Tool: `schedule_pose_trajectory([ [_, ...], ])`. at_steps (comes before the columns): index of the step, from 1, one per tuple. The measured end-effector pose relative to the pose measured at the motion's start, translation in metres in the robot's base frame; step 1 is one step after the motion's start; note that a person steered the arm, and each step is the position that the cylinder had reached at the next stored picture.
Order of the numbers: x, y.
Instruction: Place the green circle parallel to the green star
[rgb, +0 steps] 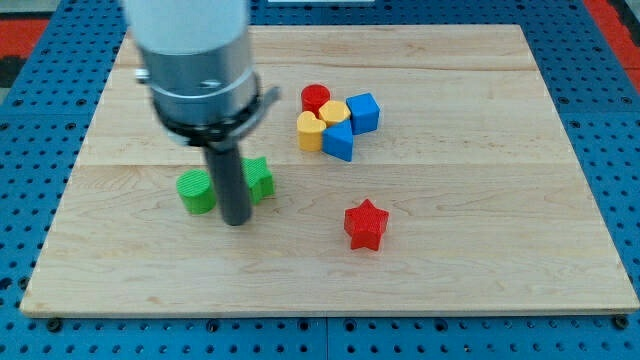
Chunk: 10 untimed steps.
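Note:
The green circle (196, 192) lies on the wooden board (480, 200) at the view's left of centre. The green star (260, 179) lies just to its right, partly hidden behind my rod. My tip (236, 222) rests on the board between the two green blocks, slightly below them, close to both. I cannot tell whether it touches either one.
A cluster sits above and right of centre: a red circle (316, 98), a yellow block (334, 111), a yellow heart-like block (310, 131), a blue cube (364, 112) and a blue block (340, 142). A red star (365, 224) lies alone lower right of centre.

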<state>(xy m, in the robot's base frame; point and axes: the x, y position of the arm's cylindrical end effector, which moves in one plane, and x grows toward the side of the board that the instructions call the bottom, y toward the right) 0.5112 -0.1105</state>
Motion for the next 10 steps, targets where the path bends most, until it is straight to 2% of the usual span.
schedule_pose_trajectory([
  [1,-0.043,0.011],
  [2,-0.051,0.070],
  [4,0.007,0.007],
  [6,0.002,-0.035],
  [9,0.005,-0.037],
  [10,-0.007,-0.051],
])
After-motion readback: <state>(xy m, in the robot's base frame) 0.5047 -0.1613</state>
